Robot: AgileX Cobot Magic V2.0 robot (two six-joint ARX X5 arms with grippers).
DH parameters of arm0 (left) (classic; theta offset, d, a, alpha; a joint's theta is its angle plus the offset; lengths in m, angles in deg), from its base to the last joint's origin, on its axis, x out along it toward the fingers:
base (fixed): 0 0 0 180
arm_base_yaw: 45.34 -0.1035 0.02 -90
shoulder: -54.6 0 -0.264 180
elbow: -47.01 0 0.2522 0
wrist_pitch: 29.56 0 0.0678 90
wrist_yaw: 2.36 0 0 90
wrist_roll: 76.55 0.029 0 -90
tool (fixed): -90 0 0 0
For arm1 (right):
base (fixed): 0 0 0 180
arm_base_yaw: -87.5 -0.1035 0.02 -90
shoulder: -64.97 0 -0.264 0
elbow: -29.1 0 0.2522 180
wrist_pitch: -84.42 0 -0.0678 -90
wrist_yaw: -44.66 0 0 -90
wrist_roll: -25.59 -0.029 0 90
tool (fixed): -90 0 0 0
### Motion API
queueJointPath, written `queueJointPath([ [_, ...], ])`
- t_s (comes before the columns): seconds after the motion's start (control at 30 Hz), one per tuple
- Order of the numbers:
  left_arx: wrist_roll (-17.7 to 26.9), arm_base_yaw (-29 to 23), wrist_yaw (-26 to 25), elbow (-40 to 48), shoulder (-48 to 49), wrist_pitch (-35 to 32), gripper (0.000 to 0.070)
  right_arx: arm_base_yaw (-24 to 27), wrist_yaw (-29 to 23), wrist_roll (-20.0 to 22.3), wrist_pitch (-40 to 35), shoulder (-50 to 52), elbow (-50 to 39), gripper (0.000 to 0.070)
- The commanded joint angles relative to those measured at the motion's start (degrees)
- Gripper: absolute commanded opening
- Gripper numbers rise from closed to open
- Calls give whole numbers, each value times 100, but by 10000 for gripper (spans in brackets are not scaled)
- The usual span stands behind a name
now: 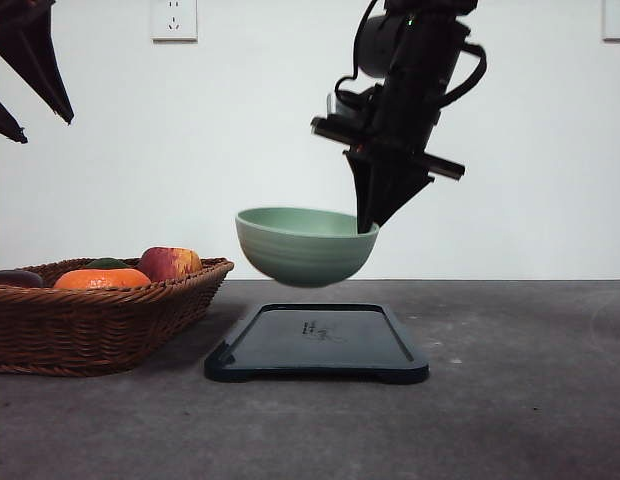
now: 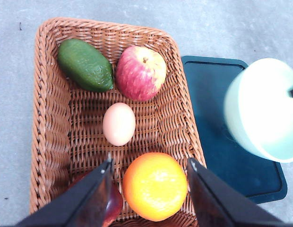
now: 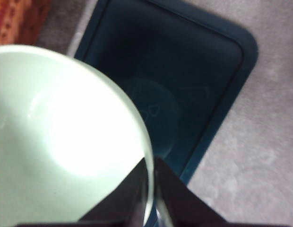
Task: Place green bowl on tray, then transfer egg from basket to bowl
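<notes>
Because the right hand (image 1: 367, 226) pinches only the green bowl (image 1: 302, 245) rim above the tray (image 1: 316, 343), it may tip or slip on release — the left hand (image 2: 149, 166), spread wide, grips nothing.

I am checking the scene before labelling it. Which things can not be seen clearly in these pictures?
- Egg: hidden behind the basket wall in the front view.
- Dark red fruit: the left gripper finger covers it in the left wrist view.
- Green bowl: blurred, cut by the edge in the right wrist view.

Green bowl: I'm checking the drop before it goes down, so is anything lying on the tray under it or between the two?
Nothing visible is. The green bowl, pinched at its rim by the right hand, hangs in the air above the tray, whose dark surface is bare.
</notes>
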Motion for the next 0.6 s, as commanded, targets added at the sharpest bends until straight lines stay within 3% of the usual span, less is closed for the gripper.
queueJointPath([
  [0.0,0,11,-9,-125,-42,-25,311,-46,-32,-111,-73,-211,160,1],
  [0.57,-2,11,-9,-122,-42,7,311,-46,-193,-228,-194,-625,157,1],
])
